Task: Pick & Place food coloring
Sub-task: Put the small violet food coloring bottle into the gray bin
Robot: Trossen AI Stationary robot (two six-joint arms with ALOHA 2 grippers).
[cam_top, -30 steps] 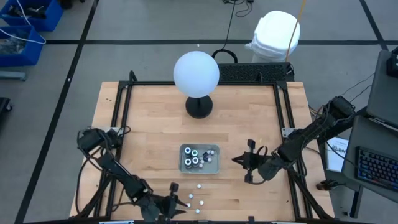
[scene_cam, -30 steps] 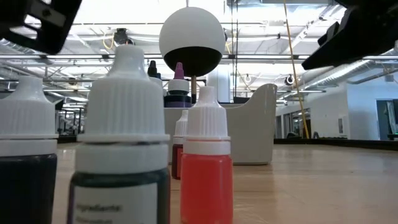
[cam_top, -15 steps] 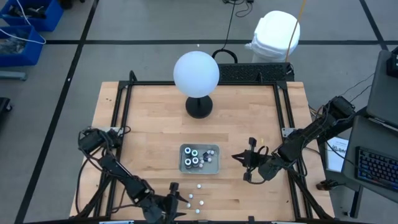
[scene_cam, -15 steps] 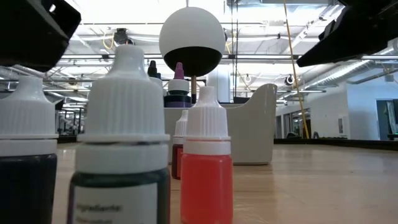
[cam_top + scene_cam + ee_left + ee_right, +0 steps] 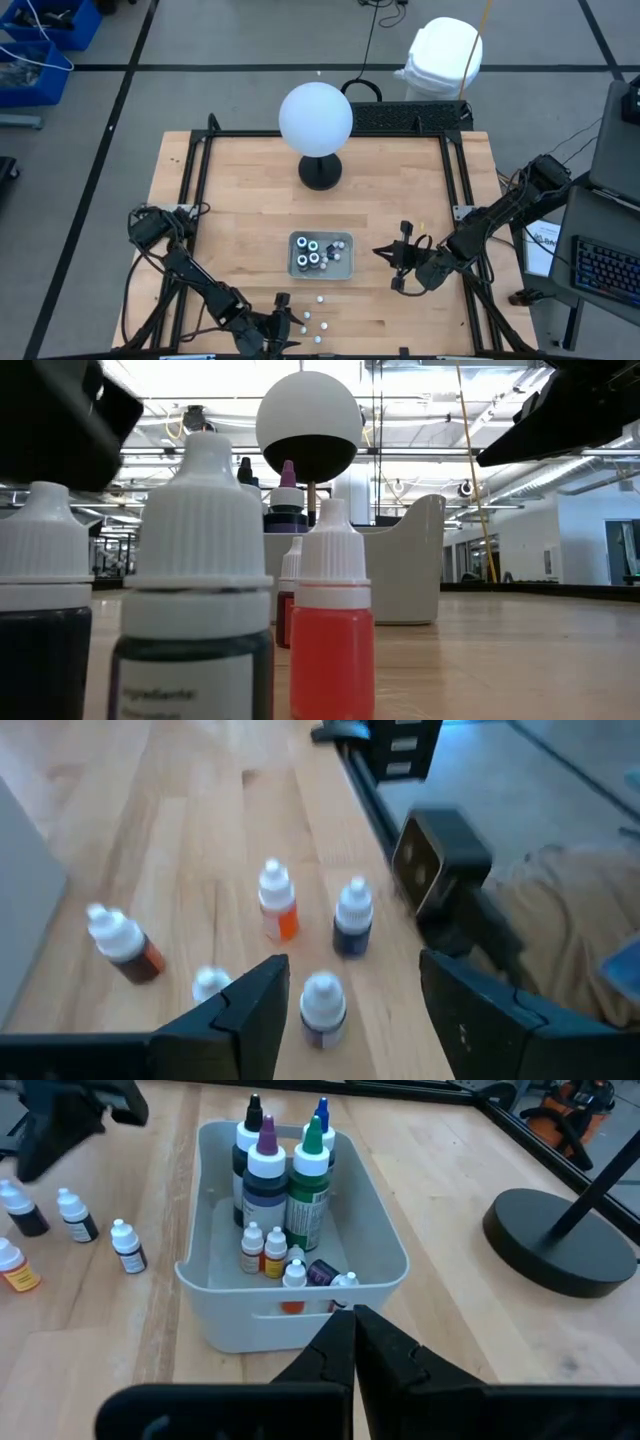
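At the near edge of the table point(image 5: 240, 200), at about 6 o'clock, the left tool point(image 5: 283, 318) sits low with its two fingers spread wide and nothing between them. Small white-topped bottles point(image 5: 320, 299) stand loose on the wood right by it. In the left wrist view, one small bottle with dark liquid point(image 5: 322, 1009) stands in the gap between the fingers, but the fingers do not touch it. Just past it stand an orange bottle point(image 5: 277, 912) and a dark blue one point(image 5: 352, 918), and a brown one point(image 5: 123, 941) stands off to the side.

A bit farther in, near the middle of the table, is the grey tray point(image 5: 345, 270). It holds the bigger bottles with purple, green and blue tips point(image 5: 266, 1185), standing up, and a few tiny bottles point(image 5: 262, 1250) beside them.

The right tool point(image 5: 384, 255) hangs at about 3 o'clock from the tray, apart from it, clenched tight with nothing in it.

At the far side, at 12 o'clock, stands the big white ball point(image 5: 315, 117) on a black base point(image 5: 320, 172).
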